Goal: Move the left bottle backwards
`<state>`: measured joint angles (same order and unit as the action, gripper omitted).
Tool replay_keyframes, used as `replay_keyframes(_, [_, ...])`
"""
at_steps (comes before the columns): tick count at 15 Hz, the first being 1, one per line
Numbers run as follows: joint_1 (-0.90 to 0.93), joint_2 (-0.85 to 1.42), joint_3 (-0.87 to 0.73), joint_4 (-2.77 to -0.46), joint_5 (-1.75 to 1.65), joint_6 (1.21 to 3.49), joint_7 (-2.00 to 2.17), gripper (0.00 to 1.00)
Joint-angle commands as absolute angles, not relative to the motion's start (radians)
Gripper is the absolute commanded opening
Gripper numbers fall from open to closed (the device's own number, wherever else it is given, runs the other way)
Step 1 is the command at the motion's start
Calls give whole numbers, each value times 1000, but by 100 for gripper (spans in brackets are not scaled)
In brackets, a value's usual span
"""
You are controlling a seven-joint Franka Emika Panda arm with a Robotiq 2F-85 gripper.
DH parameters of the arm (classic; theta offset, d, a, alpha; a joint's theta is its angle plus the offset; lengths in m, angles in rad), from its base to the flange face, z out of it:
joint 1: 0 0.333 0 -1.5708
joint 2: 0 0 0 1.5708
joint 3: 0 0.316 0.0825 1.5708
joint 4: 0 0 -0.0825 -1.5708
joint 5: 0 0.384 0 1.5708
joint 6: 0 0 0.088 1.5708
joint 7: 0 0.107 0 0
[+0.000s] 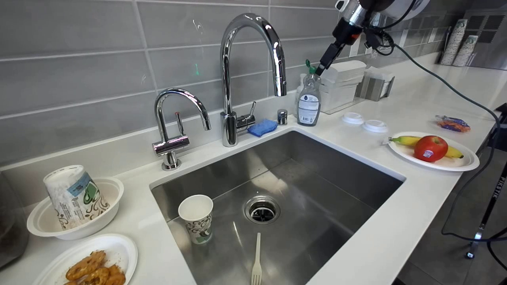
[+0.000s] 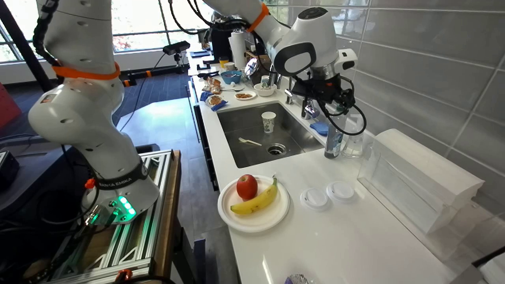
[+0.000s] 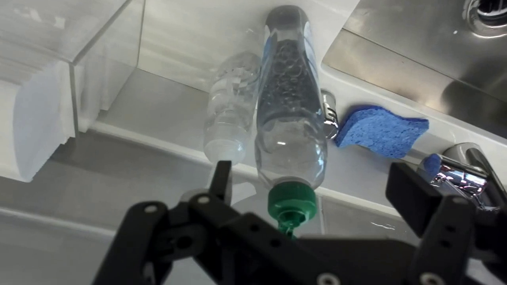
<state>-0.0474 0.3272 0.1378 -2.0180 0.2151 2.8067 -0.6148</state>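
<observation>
- Two fingers (image 3: 222, 180) of one gripper (image 3: 311, 176), spread wide apart;
- one green-capped bottle (image 3: 291, 130), upright on the counter (image 1: 416, 93) by the sink (image 1: 301, 221); its cap (image 3: 292, 198) between the fingers; its white label (image 1: 308, 105) too small to read;
- one clear bottle (image 3: 233, 103) just beside it; one blue sponge (image 3: 382, 130); two lids (image 1: 375, 126);
- one pole (image 1: 496, 194) marked "PIKSTIK"; one arm base (image 2: 120, 181) marked "EMIKA"

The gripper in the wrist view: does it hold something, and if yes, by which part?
Nothing is held: the gripper is open, with gaps showing between its fingers and the green-capped bottle.
</observation>
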Motion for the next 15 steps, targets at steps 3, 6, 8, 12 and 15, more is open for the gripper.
replay_keyframes(3, [-107,364,212,-1993,215,2827,-639,85])
replay_keyframes(6, [-117,374,216,-1988,199,2831,-647,69])
replay_keyframes(8, [-122,379,213,-1988,187,2844,-656,74])
replay_keyframes(12, [-140,397,229,-1977,218,2891,-699,81])
replay_keyframes(15, [-162,415,259,-1962,240,2916,-724,74])
